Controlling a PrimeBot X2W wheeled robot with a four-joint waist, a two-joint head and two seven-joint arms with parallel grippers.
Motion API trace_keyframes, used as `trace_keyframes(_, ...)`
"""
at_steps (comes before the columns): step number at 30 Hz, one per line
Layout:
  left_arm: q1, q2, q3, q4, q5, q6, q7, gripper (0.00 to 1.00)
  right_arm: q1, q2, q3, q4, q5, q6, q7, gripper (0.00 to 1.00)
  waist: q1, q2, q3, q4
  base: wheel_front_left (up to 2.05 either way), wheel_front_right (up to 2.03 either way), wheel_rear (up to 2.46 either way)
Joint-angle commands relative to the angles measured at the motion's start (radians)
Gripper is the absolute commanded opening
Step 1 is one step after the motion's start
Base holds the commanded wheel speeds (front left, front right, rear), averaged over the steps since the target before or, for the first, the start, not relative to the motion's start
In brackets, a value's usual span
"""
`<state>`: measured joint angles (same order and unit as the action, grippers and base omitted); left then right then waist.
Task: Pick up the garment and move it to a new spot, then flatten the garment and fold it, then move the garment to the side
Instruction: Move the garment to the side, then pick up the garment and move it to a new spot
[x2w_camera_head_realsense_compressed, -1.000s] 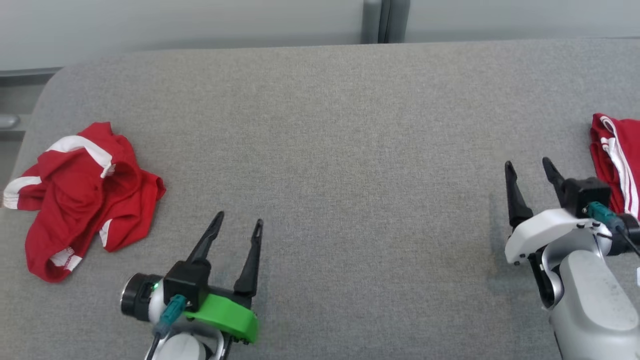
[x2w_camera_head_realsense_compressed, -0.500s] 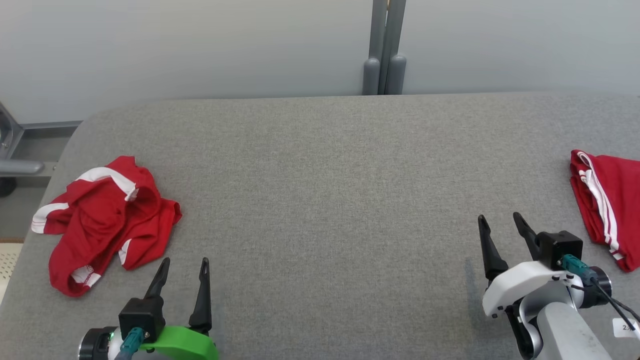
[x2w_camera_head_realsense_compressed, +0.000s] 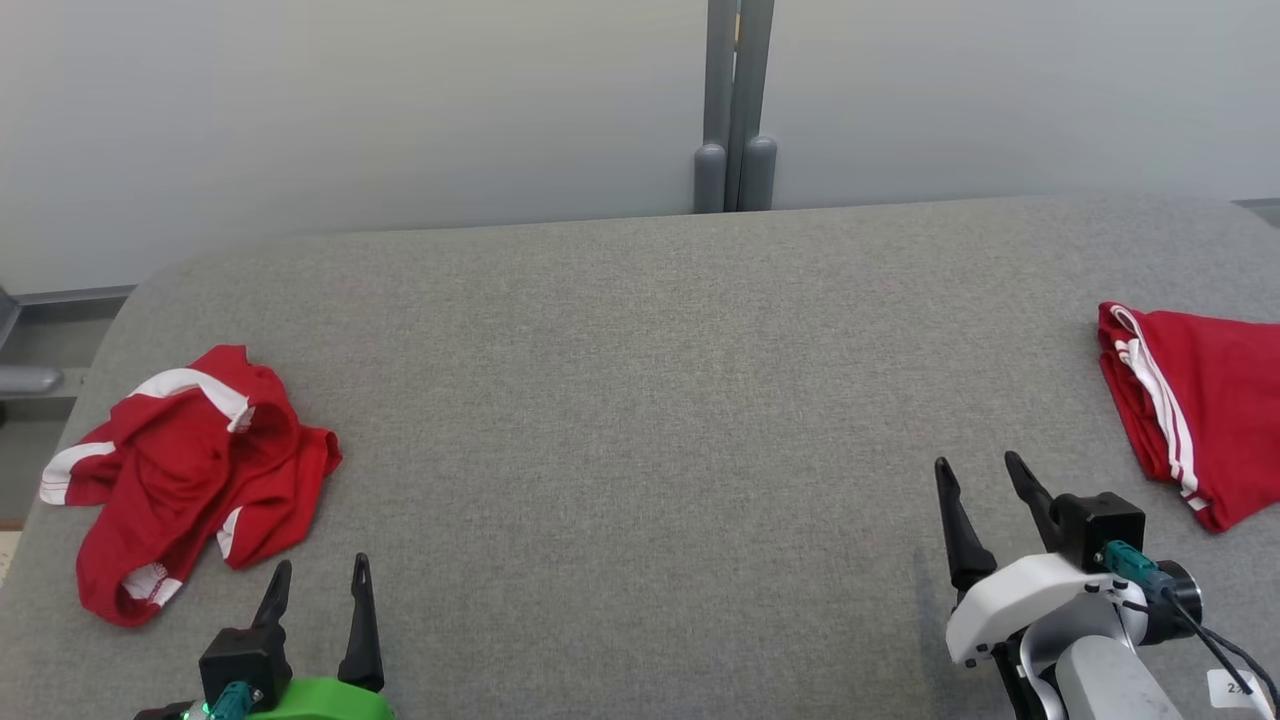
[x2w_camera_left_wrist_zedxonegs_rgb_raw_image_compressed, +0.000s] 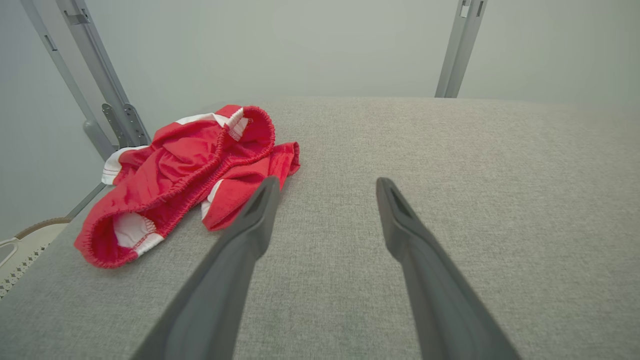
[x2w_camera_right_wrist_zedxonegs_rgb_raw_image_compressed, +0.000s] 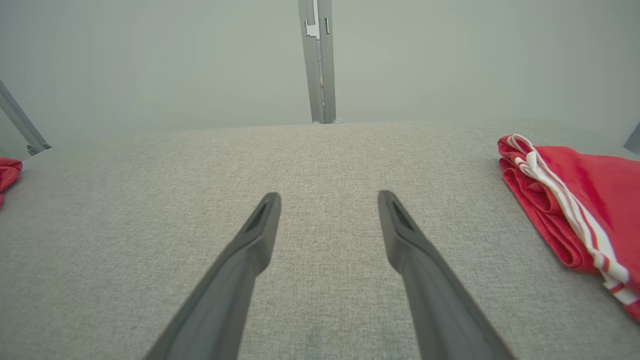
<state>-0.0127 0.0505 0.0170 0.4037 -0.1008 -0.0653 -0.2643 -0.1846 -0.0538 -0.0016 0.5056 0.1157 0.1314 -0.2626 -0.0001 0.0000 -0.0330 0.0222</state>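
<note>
A crumpled red garment with white bands (x2w_camera_head_realsense_compressed: 185, 470) lies in a heap near the left edge of the grey table (x2w_camera_head_realsense_compressed: 640, 400); it appears up close in the left wrist view (x2w_camera_left_wrist_zedxonegs_rgb_raw_image_compressed: 195, 170). My left gripper (x2w_camera_head_realsense_compressed: 320, 575) stands open just in front and to the right of that heap, nothing between its fingers (x2w_camera_left_wrist_zedxonegs_rgb_raw_image_compressed: 250, 225). A second red garment with white stripes (x2w_camera_head_realsense_compressed: 1200, 420), folded flat, rests at the table's right edge (x2w_camera_right_wrist_zedxonegs_rgb_raw_image_compressed: 575, 200). My right gripper (x2w_camera_head_realsense_compressed: 978, 472) is open over bare table, left of the folded garment.
A grey upright post (x2w_camera_head_realsense_compressed: 733, 100) stands behind the table's far edge against a pale wall. Metal frame bars (x2w_camera_left_wrist_zedxonegs_rgb_raw_image_compressed: 95, 85) rise beyond the table's left end. The table's rounded left corner (x2w_camera_head_realsense_compressed: 130, 300) drops off beside the crumpled heap.
The head camera has tilted up, showing more wall and post. Both grippers have drawn back toward the bottom of the view; the left one has shifted left, nearer the crumpled garment.
</note>
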Motion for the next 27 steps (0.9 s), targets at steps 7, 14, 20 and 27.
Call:
trace_keyframes(7, 0.019, 0.001, 0.023, 0.039, -0.028, 0.004, 0.001, 1.00, 0.024, 0.000, 0.015, -0.024, 0.004, -0.002, -0.002, 1.00, 0.0001, 0.0000, -0.008, -0.024, 0.00, 0.00, 0.00)
trace_keyframes(14, 0.008, 0.001, 0.022, 0.052, -0.040, 0.000, 0.001, 1.00, 0.035, 0.002, 0.024, -0.028, 0.004, -0.002, -0.002, 1.00, 0.0001, 0.0000, -0.003, -0.025, 0.00, 0.00, 0.00)
trace_keyframes(20, 0.002, 0.001, 0.013, 0.052, -0.043, -0.014, 0.001, 1.00, 0.033, 0.002, 0.027, -0.039, -0.005, -0.002, -0.002, 1.00, 0.0001, 0.0000, 0.004, 0.008, 0.00, 0.00, 0.00)
trace_keyframes(27, -0.003, 0.002, 0.043, 0.051, -0.040, 0.008, 0.001, 1.00, 0.043, 0.002, 0.047, -0.047, 0.007, -0.002, -0.002, 1.00, 0.0001, 0.0000, 0.005, 0.100, 0.00, 0.00, 0.00)
